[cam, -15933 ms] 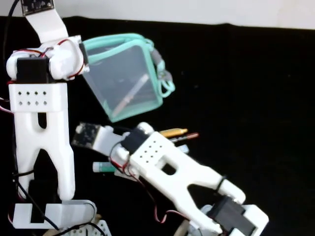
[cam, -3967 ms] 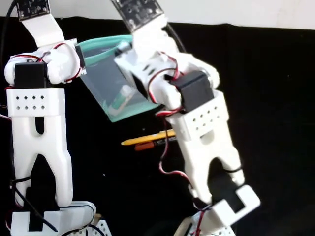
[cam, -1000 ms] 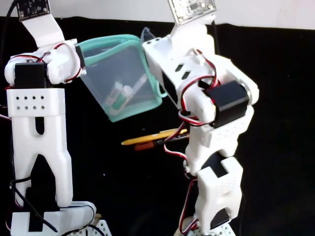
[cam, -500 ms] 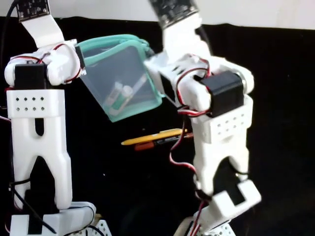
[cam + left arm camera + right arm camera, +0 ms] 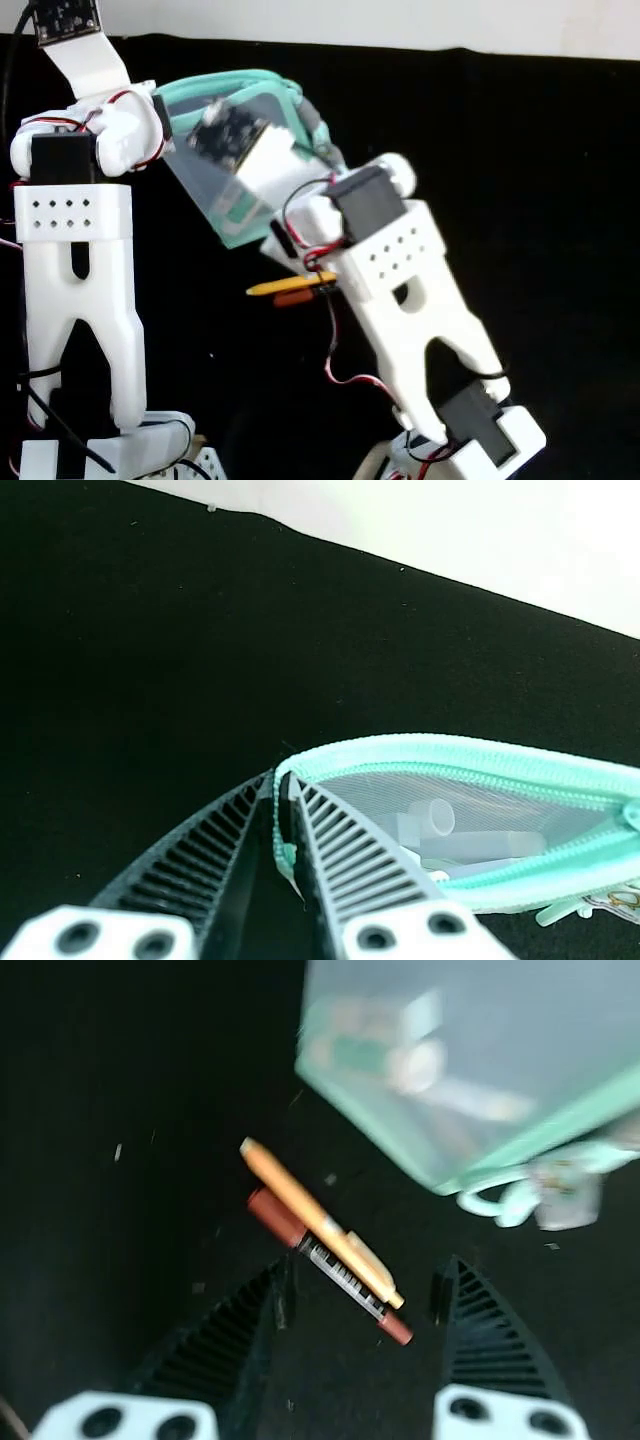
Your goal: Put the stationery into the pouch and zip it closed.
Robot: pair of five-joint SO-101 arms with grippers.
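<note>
Left gripper [image 5: 278, 782] pinches pouch [image 5: 470, 795] rim; right gripper [image 5: 365, 1274] spread above 2 pens [image 5: 321, 1225].

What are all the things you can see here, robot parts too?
Mesh zip pouch: one, mint green with see-through sides, held up above the table, zip open.
Small tube-shaped stationery pieces: a few, whitish, inside the pouch; exact count cannot be told.
Cord loop and charm: one, mint and grey, hanging from the pouch's corner.
Yellow pen: one, yellow, lying on the table below the pouch.
Brown pen: one, reddish brown, on the table right beside the yellow pen.
Table: one, black.
Wall strip: one, white, behind the table.
Left gripper: one, black fingers, shut on the pouch's rim.
Right gripper: one, black fingers, open above the two pens.
</note>
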